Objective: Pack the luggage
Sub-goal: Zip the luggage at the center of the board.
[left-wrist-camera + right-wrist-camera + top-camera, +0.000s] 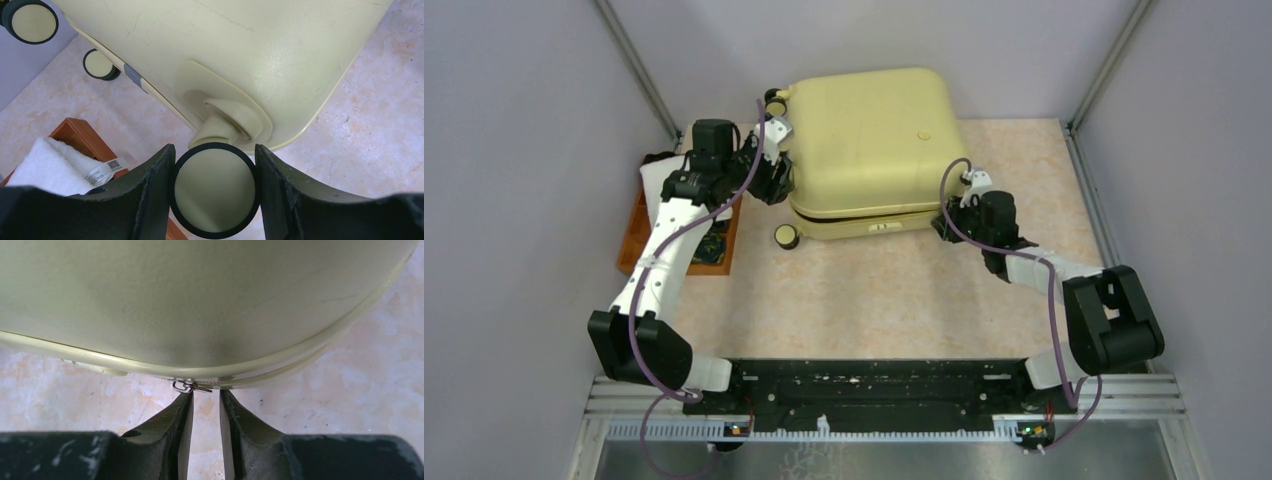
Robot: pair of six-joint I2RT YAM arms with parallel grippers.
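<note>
The luggage (869, 150) is a pale yellow hard-shell suitcase that lies shut on the table at the back middle. My left gripper (776, 180) is at its left side. In the left wrist view the left gripper (215, 150) is shut on a black-and-cream wheel (214, 189) of the luggage (240, 50). My right gripper (944, 226) is at the near right corner. In the right wrist view the right gripper (206, 394) has a narrow gap between its fingers with nothing in it. A metal zipper pull (189, 386) sits at its left fingertip, under the shell (200, 300).
A wooden tray (636, 240) with a white towel (656, 180) stands at the left, beside my left arm; the tray (75, 131) and towel (45, 165) also show in the left wrist view. Other wheels (785, 236) (775, 103) stick out on the luggage's left. Grey walls close in both sides.
</note>
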